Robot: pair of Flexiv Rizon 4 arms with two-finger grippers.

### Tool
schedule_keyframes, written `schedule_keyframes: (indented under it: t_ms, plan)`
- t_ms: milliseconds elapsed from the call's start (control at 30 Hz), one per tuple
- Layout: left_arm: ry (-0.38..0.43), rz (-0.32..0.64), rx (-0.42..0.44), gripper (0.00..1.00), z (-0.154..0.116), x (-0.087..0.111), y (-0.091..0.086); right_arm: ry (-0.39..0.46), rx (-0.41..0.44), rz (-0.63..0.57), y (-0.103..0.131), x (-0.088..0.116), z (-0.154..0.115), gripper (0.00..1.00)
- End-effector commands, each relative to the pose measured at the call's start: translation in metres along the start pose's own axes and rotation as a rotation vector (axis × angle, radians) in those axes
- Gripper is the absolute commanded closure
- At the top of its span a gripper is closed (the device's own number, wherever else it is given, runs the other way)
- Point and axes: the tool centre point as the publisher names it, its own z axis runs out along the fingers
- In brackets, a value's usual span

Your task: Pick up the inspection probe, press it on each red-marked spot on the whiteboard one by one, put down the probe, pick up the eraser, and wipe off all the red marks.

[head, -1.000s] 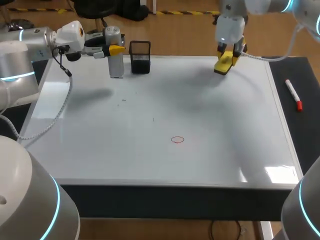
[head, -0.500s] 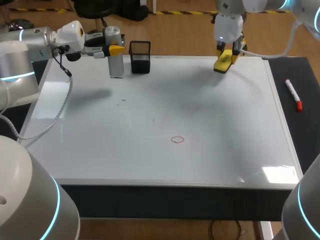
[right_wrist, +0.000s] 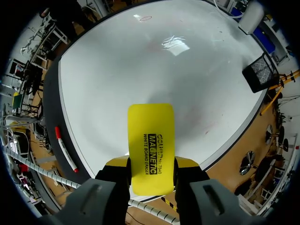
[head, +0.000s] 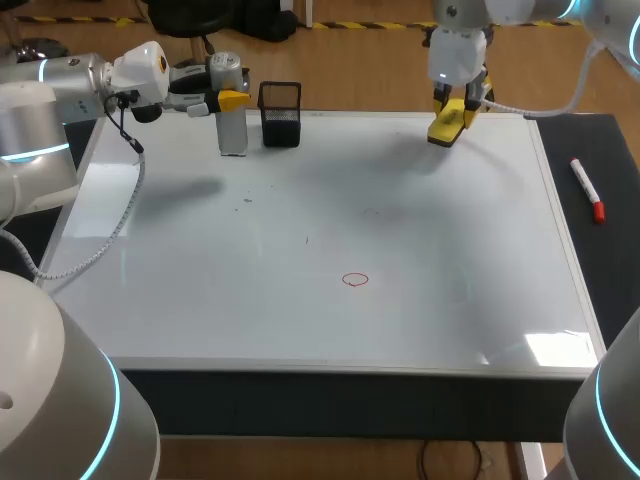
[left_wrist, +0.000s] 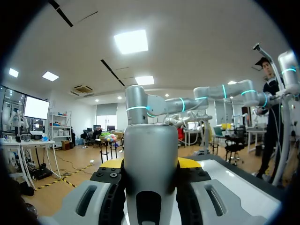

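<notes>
Eraser (right_wrist: pixel 150 147) sat clamped in our right hand (head: pixel 458 106), held over the far edge of the whiteboard (head: pixel 300 220), right of its middle. Our left hand (head: pixel 228 99) was closed on the probe (head: pixel 232 128), gripping it from two sides. The probe stood upright at the board's far left, just beside a black mesh cup (head: pixel 280 114); we could not tell whether its foot touched the board. One red ring (head: pixel 355 280) lay near the board's middle, well apart from both hands. A marker (head: pixel 586 188) lay on the dark mat (head: pixel 612 270) past the board's right edge.
</notes>
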Motion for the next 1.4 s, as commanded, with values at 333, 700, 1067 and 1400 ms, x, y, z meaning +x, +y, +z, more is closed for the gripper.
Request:
schedule_keyframes:
  t_ms: [333,700,1067,1400]
  plan:
    - [0.063,-0.003,0.027,1.00,0.020,0.036,0.008,0.003,0.002,-0.002,0.000,0.001,-0.002,1.00]
    - [0.203,-0.046,0.059,1.00,0.070,0.102,0.015,0.003,0.002,-0.002,0.000,0.001,-0.002,1.00]
    - [0.331,-0.048,0.096,1.00,0.115,0.162,0.010,0.003,0.002,-0.002,0.000,0.001,-0.002,1.00]
    - [0.392,-0.065,0.103,1.00,0.139,0.204,0.019,0.003,0.002,-0.002,0.000,0.001,-0.002,1.00]
